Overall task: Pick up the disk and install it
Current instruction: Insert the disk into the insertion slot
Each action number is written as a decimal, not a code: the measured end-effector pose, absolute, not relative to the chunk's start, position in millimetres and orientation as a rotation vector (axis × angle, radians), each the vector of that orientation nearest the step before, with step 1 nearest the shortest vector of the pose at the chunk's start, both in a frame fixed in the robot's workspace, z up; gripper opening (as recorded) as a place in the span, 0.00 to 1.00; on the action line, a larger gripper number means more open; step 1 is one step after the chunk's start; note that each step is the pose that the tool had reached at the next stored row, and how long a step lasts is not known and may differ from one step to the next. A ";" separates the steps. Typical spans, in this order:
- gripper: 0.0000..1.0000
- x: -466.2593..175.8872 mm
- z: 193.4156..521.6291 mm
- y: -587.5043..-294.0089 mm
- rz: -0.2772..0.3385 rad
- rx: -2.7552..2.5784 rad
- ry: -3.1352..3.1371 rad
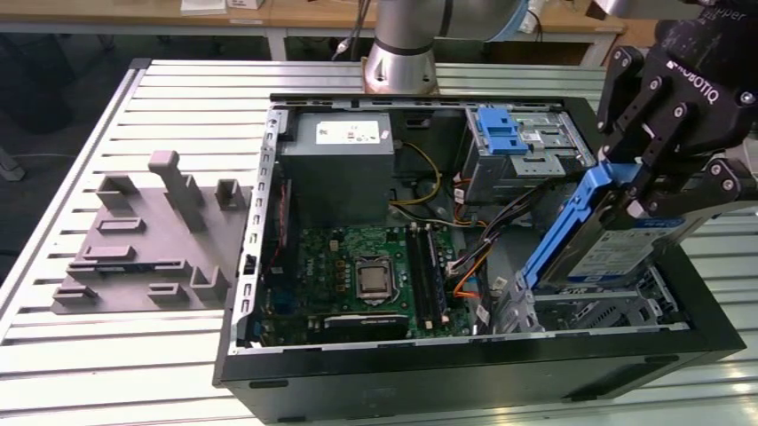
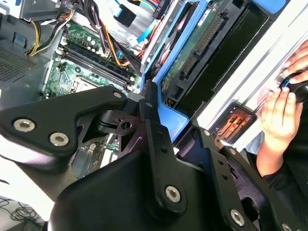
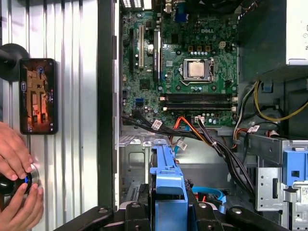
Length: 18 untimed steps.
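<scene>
In the exterior view, the upper end of the flat silver metal disk (image 1: 619,248) in its blue plastic carrier is covered by the black gripper (image 1: 666,197) clamped on it. The gripper's own top and right side are cut off by the picture's edge, and whether the disk's lower end touches the metal bay beneath cannot be told. In the first wrist view, the disk's silver face is concealed behind its blue carrier edge (image 3: 168,192), and a person's two hands (image 3: 12,156) are cut off by the picture's edge.
</scene>
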State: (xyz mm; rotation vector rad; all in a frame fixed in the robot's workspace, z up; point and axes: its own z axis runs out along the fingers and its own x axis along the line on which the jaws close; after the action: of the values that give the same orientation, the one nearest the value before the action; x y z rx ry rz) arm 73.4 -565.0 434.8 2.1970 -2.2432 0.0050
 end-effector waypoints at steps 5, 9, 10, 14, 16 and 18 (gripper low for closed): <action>0.36 73.4 431.7 -565.3 0.005 2.197 -2.243; 0.36 73.4 428.8 -565.6 0.005 2.197 -2.243; 0.36 73.4 428.0 -565.6 0.005 2.197 -2.243; 0.36 73.4 424.4 -566.1 0.005 2.197 -2.243; 0.36 73.4 422.8 -566.2 0.005 2.197 -2.243; 0.36 73.4 420.8 -566.4 0.005 2.197 -2.243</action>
State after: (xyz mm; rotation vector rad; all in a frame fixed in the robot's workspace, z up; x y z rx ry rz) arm 73.4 -566.4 420.8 2.1970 -2.2433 0.0049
